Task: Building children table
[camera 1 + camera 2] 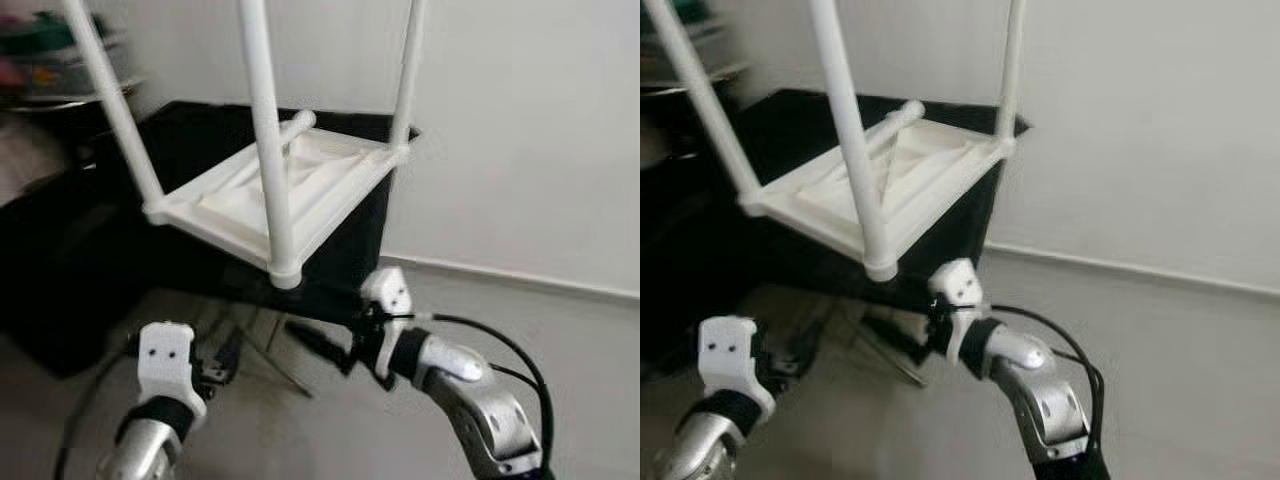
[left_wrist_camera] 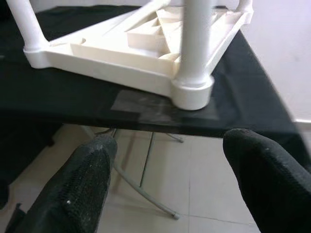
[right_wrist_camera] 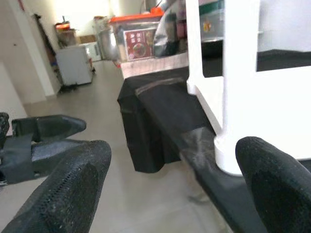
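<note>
A white plastic children's table [image 1: 310,185] lies upside down on a black-covered table [image 1: 365,235]. Three white legs stand up from its corners; the near one [image 1: 268,140] rises from the front corner socket [image 2: 192,90]. A loose white leg [image 1: 288,128] lies across the underside towards the back. My left gripper [image 1: 226,362] hangs in front of the black table's edge, open and holding nothing. My right gripper [image 1: 305,338] is just in front of the front corner, fingers [image 3: 272,179] spread open and pointing left. Both grippers sit above the tabletop's level, touching nothing.
Thin metal folding legs [image 2: 146,187] run under the black table over grey floor tiles. A white wall [image 1: 520,130] stands close on the right. Shelves with containers [image 1: 50,50] are at the back left, with an orange-lidded box [image 3: 141,34] among them. A black cable [image 1: 505,345] loops off my right arm.
</note>
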### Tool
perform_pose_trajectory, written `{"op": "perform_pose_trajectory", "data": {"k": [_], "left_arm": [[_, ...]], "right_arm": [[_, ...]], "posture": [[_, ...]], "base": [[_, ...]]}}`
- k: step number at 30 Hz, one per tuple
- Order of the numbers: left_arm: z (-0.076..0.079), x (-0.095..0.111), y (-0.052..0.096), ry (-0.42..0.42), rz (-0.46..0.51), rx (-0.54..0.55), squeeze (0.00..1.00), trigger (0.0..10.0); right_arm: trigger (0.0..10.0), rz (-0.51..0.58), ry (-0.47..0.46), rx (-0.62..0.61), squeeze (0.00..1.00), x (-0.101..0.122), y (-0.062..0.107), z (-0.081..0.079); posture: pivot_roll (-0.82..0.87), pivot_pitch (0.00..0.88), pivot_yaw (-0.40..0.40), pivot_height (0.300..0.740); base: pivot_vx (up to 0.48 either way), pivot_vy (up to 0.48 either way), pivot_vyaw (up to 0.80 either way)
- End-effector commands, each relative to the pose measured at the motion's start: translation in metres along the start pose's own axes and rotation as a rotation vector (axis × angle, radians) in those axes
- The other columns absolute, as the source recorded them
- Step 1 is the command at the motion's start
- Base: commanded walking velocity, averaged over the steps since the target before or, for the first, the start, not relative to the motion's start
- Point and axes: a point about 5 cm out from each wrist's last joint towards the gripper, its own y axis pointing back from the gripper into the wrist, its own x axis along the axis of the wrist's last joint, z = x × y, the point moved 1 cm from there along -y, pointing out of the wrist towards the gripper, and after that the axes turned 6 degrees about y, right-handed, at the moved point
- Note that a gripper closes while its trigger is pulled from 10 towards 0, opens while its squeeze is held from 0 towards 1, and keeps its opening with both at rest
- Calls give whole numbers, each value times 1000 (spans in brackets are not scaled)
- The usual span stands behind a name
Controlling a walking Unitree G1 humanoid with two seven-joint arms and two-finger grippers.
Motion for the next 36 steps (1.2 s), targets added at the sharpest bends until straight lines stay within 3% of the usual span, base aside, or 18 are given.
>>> {"op": "perform_pose_trajectory", "data": {"k": [1, 27, 36], "left_arm": [[-2, -4, 1, -6, -33, 4, 0, 10000], [1, -1, -7, -3, -25, -7, 0, 10000], [-8, -2, -6, 18, -25, 85, 0, 10000]], "right_arm": [[10000, 5, -18, 6, 0, -1, -2, -2], [10000, 5, -5, -34, 0, 1, -4, 5], [10000, -4, 21, -66, 0, -1, -5, 9]], "posture": [[7, 70, -7, 740], [-8, 60, -9, 740], [-11, 49, -5, 740]], "base": [[0, -465, 0], [0, -465, 0], [0, -65, 0]]}}
